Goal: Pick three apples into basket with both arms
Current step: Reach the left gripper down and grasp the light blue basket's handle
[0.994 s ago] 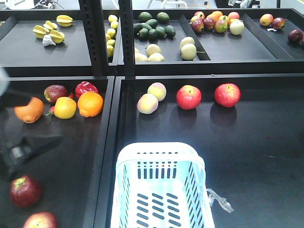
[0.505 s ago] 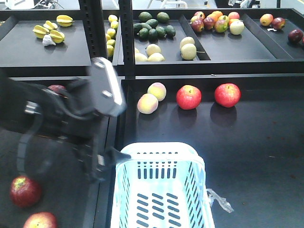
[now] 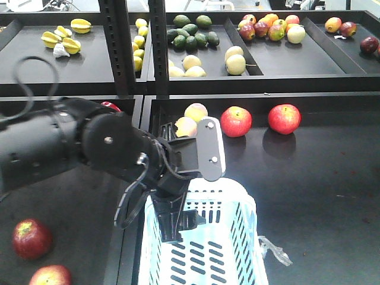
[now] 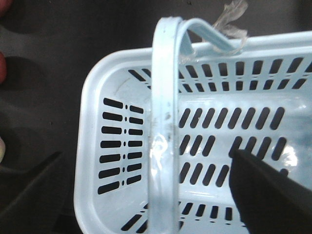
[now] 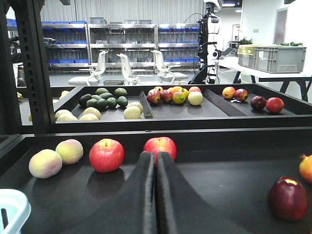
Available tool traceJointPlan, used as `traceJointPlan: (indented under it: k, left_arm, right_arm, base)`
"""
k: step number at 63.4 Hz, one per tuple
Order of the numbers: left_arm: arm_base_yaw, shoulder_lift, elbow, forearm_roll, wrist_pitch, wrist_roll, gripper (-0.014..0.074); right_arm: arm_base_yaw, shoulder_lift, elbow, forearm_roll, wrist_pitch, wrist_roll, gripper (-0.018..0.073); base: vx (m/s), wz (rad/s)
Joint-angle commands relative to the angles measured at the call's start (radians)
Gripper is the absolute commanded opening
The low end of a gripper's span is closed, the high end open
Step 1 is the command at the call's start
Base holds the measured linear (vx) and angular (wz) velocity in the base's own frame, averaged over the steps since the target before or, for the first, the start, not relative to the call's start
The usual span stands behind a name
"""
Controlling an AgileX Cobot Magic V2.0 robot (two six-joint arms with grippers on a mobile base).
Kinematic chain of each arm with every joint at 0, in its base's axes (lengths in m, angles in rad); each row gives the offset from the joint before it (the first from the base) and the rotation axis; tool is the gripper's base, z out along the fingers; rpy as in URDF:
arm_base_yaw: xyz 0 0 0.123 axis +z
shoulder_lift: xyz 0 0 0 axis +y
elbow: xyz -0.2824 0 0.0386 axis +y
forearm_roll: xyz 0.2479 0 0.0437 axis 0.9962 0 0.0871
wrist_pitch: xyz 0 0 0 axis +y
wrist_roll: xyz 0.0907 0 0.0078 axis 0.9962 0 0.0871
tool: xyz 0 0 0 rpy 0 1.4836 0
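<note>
The pale blue basket (image 3: 233, 187) stands empty at the front centre; its handle (image 4: 163, 122) crosses the left wrist view. My left arm reaches across it from the left, and the left gripper (image 3: 181, 228) (image 4: 146, 156) hangs open just above the basket's far-left end, holding nothing. Two bright red apples (image 3: 236, 121) (image 3: 284, 118) lie behind the basket. Two darker red apples (image 3: 31, 238) (image 3: 50, 276) lie in the left tray. My right gripper (image 5: 156, 158) is shut and empty, low over the tray, pointing at a red apple (image 5: 160, 146); another (image 5: 106, 155) sits left of it.
Two peaches (image 3: 196, 111) (image 3: 185, 126) lie just behind the left arm's grey plate (image 3: 211, 148). Black shelf posts (image 3: 157, 47) rise behind, and upper trays hold avocados (image 3: 193, 32) and mixed fruit. A clear plastic strip (image 3: 274, 249) hangs off the basket's right side. A dark red fruit (image 5: 287, 197) lies right.
The left arm has swung in from the far left edge to over the basket, now covering the oranges and fruit in the left tray. Nothing else has moved.
</note>
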Motion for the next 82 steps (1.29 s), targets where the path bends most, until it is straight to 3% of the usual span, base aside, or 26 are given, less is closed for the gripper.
traceJointPlan:
  k: [1,31,41,51,71,82]
  left_arm:
    - [-0.009,-0.003,-0.042,0.03,-0.045,-0.001,0.0624]
    - [-0.011,0.078,-0.049,0.076,-0.046,-0.003,0.0601]
    - [-0.011,0.083,-0.049,0.09,-0.049,-0.009,0.0554]
    - [-0.011,0.083,-0.049,0.09,-0.07,-0.009,0.044]
    - [-0.011,0.083,-0.049,0.089,-0.076,-0.009,-0.0006]
    - [-0.011,0.082,-0.049,0.089,-0.069,-0.012,-0.0008]
  right_arm:
    - [-0.005,-0.011,0.015,-0.005,-0.074,-0.006,-0.0009]
    - [-0.005,-0.011,0.015,-0.005,-0.074,-0.006,-0.0009]
    - [-0.005,-0.011,0.015,-0.005,-0.074,-0.006,-0.0009]
    - [-0.005,-0.011,0.015,-0.005,-0.074,-0.006,-0.0009]
    - [-0.005,-0.011,0.015,-0.005,-0.074,-0.006,-0.0009]
    - [-0.005,-0.011,0.015,-0.005,-0.074,-0.006,-0.0009]
  base:
    - [0.0,0.0]
    - [0.0,0.0]
    - [0.0,0.0]
    - [0.0,0.0]
    - [0.0,0.0]
    - [0.0,0.0]
